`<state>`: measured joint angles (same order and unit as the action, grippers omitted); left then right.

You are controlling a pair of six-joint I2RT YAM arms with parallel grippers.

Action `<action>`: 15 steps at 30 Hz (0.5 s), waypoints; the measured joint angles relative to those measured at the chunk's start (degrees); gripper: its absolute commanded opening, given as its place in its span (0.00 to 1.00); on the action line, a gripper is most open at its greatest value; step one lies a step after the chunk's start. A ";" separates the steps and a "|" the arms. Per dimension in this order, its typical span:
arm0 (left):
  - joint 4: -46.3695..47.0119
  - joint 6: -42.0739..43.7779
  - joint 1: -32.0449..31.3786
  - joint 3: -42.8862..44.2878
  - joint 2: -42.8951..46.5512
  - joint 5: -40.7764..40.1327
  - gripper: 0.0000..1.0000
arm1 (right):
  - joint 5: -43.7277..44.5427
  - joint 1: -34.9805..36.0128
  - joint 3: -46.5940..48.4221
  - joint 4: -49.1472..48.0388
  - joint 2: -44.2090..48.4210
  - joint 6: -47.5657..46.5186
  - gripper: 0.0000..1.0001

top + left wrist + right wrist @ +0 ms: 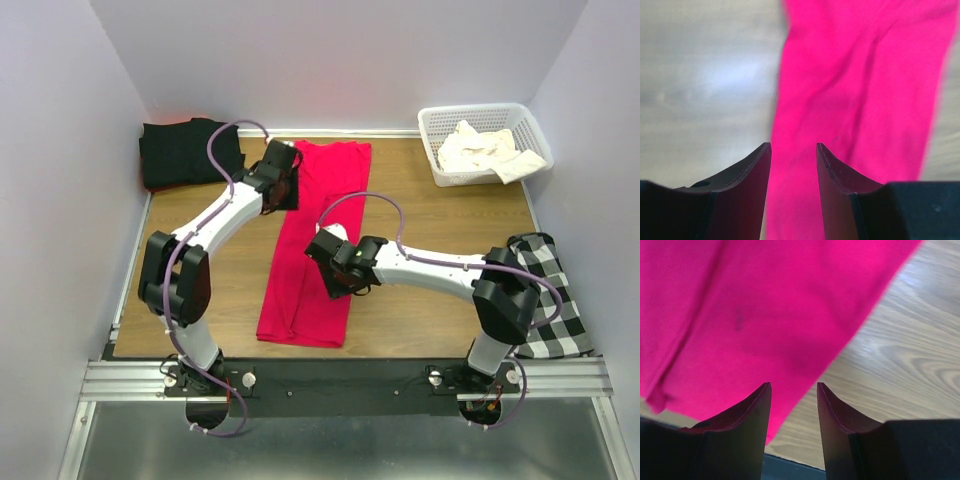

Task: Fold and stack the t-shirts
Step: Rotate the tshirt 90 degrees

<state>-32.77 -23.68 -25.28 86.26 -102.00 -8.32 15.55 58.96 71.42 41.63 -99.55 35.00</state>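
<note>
The red t-shirt (312, 240) lies folded lengthwise into a long strip down the middle of the table. My left gripper (283, 190) hovers open over the strip's left edge near its far end. In the left wrist view the red t-shirt (860, 90) fills the gap between the open left gripper (793, 146). My right gripper (337, 280) hovers open over the strip's right edge toward the near end; the right wrist view shows the red t-shirt (765, 305) edge running under the open right gripper (793, 386). A black t-shirt (186, 152) lies folded at the far left. A cream-white t-shirt (485, 150) is crumpled in the basket.
A white lattice basket (530, 125) stands at the far right corner. A black-and-white checked cloth (548, 295) lies at the right edge beside the right arm's base. Bare wooden table (440, 215) shows between the red strip and the basket.
</note>
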 measured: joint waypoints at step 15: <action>-5.05 0.07 4.00 -18.08 12.98 1.75 0.50 | -12.07 1.77 -8.17 -6.19 0.87 -5.75 0.50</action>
<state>-37.82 -23.62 -21.28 68.18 -89.01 -6.57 3.49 60.73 63.24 35.44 -98.67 29.26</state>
